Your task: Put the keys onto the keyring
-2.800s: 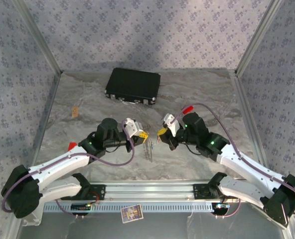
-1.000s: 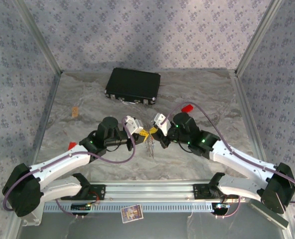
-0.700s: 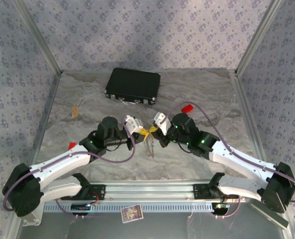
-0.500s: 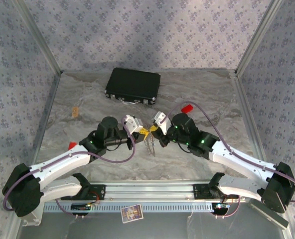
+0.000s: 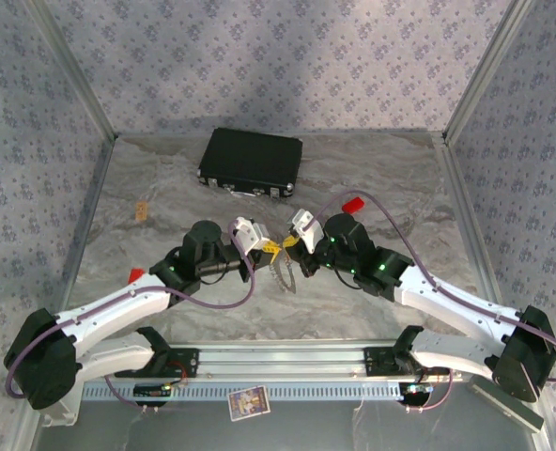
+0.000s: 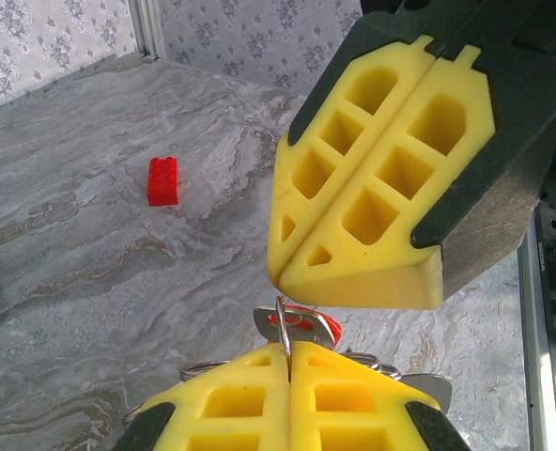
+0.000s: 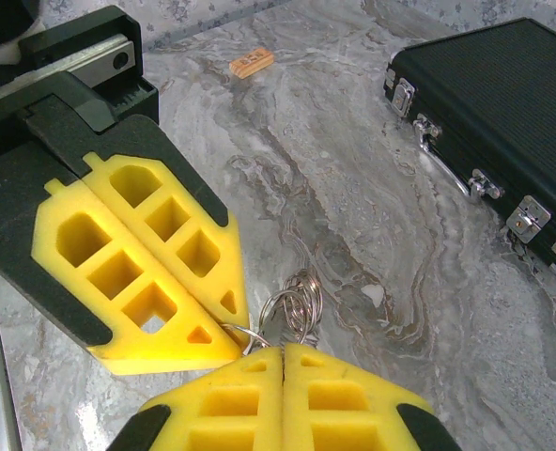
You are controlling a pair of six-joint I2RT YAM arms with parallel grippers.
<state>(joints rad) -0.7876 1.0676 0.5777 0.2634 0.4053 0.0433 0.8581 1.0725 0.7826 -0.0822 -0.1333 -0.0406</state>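
My left gripper and right gripper meet tip to tip over the middle of the table. In the left wrist view my left gripper is shut on the thin wire keyring, held edge-on; its top reaches the shut tips of the right gripper. A silver key head backed by red plastic sits just behind the ring. In the right wrist view my right gripper is shut, with coiled wire loops of the keyring sticking out past it, beside the left gripper. The keys dangle below both grippers. The blue key head is hidden.
A black case lies at the back of the table, with its latches facing the arms. A red block sits behind the right arm and another red block by the left arm. A small orange piece lies at the left.
The right gripper has swung left from a gap away and closed in against the left gripper's tips. The hanging keys have risen slightly. The left arm has barely moved.
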